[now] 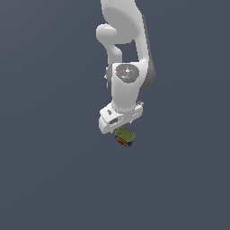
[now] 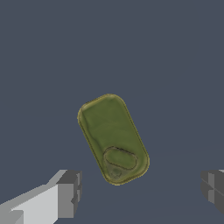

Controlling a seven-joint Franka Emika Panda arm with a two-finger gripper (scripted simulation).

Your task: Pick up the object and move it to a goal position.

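The object is a small box with an olive-green top and red and dark blue sides. In the exterior view it shows just under the white hand of my arm. In the wrist view the object shows its rounded green top with an oval mark, lying at a slant. My gripper is open above it. One grey fingertip and the other stand wide apart, and neither touches the object. In the exterior view my gripper has its fingers mostly hidden behind the hand. No goal marker shows.
The flat dark grey-blue ground spreads all around in both views. The white arm rises from the hand toward the top of the exterior view.
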